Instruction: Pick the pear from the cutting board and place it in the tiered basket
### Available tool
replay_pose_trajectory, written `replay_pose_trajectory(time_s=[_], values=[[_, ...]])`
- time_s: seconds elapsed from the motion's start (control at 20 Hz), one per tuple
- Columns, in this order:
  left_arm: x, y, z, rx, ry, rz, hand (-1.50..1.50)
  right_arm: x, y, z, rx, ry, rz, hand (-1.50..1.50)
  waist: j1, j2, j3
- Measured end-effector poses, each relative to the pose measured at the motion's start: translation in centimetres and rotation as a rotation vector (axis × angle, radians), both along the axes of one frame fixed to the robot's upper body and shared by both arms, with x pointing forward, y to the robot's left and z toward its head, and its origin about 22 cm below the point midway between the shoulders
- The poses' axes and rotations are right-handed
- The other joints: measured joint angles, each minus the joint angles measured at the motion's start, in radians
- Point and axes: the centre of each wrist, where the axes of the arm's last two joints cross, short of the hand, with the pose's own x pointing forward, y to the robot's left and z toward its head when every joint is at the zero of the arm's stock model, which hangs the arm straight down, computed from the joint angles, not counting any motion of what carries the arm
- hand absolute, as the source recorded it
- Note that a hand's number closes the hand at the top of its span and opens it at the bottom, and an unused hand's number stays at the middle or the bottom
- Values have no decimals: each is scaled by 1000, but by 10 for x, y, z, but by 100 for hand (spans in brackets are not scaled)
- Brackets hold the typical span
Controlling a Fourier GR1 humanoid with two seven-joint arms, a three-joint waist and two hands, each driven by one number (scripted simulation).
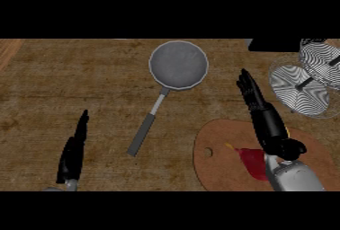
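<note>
Lying on the cutting board [216, 173] at the worktop's [66, 90] near right, the red pear [251, 162] points its stem up-left, its long axis diagonal, partly hidden by the right forearm [292, 177]. The right hand [251, 92], fingers straight, sits beside the tiered basket [302, 87]. The left hand [74, 148] rests open at the lower left.

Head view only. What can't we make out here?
- pear: head view, its right side is hidden under the right forearm.
- tiered basket: head view, cut off by the right edge; the upper tier overlaps the lower.
- right hand: head view, the steep angle hides its height over the cutting board.
- dark object at top right: head view, cut off at the top, unidentifiable.
</note>
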Motion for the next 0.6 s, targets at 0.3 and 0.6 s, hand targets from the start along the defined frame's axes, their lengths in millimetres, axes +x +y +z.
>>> replay_pose_trajectory(time_s=[0.3, 0.6], values=[[17, 5, 28, -75, -27, -74, 0, -15, 36, 19, 158, 11, 486, 150, 9, -6, 20], [25, 21, 59, -173, 5, -133, 0, -25, -14, -5, 9, 257, 351, -150, -14, -6, 20]])
